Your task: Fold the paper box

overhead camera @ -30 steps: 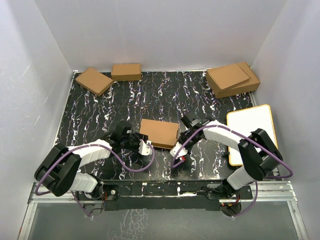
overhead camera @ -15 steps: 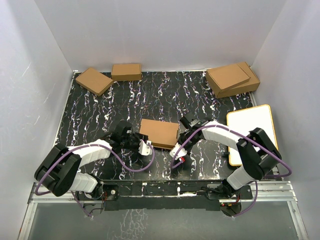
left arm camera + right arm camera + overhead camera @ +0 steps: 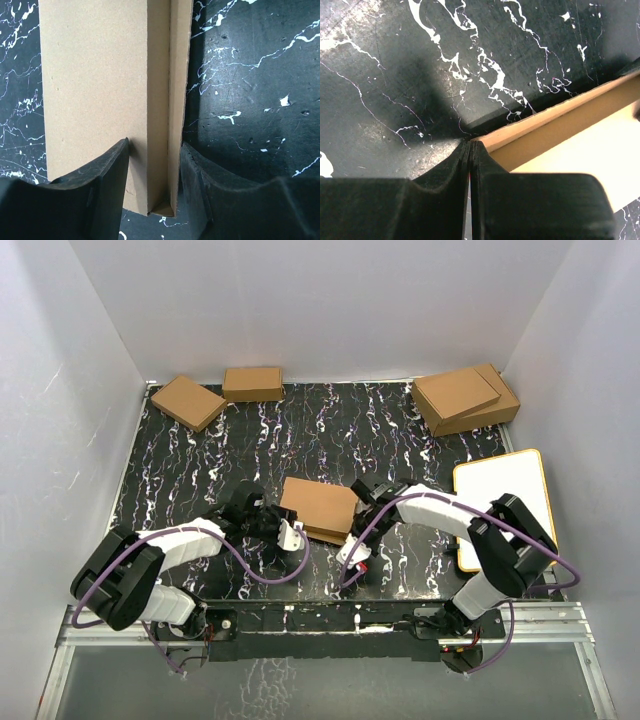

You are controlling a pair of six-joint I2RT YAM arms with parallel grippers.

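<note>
A robotics lab test cell. White walls point(image 3: 320, 310) enclose a black marbled table point(image 3: 340, 430), robot arms point(image 3: 185, 538) bolted to its metal frame point(image 3: 560, 618).

Two small brown boxes point(image 3: 188, 402) lie upper left on the marbled counter point(image 3: 330, 430). Larger stacked boxes point(image 3: 466, 398) sit upper right, a white board point(image 3: 500, 502) below them.

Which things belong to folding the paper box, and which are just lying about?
Job: paper box, gripped by left gripper; shut right gripper at its corner.
Lying about: two small brown boxes, far left; stacked larger boxes, far right; white orange-edged board.
</note>
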